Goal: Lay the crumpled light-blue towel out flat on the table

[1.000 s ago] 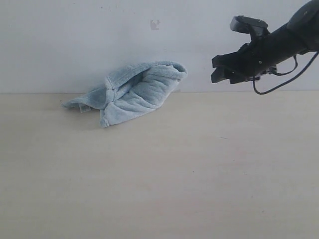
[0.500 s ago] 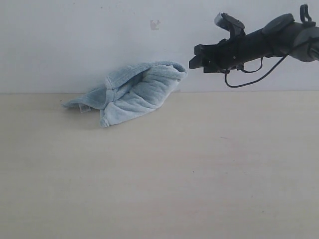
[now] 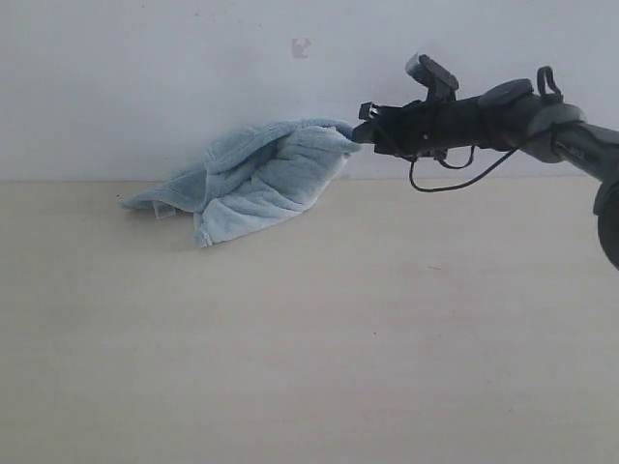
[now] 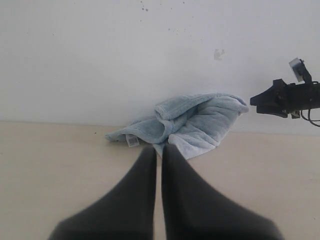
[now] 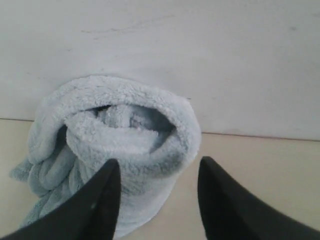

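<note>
Towel (image 3: 256,179) lies crumpled at the far edge of the table (image 3: 387,319), left of the middle, bunched up against the pale wall (image 3: 145,77); its left end trails low and flat along the tabletop, where a small white label (image 3: 164,210) shows near the corner; its right end rises off the table and leans on the wall, rolled over into a thick plush fold. In the right wrist view that fold curls into a hollow tube of light-blue fleece; the rest of the cloth slumps down to one side of it.

At the raised right tip sits the right gripper (image 3: 360,124), reaching in level from the right on a dark arm; its jaws stand apart, one finger on each side of the rolled fold; nothing is clamped between them, and whether the tips touch the fleece I cannot tell. A thin black cable (image 3: 445,184) loops below its wrist.

On the near side of the towel, the left gripper (image 4: 159,147) points at it over bare table; its two dark fingers are pressed together with only a sliver between them, holding nothing. A small mark (image 3: 301,46) shows on the wall above the towel.
</note>
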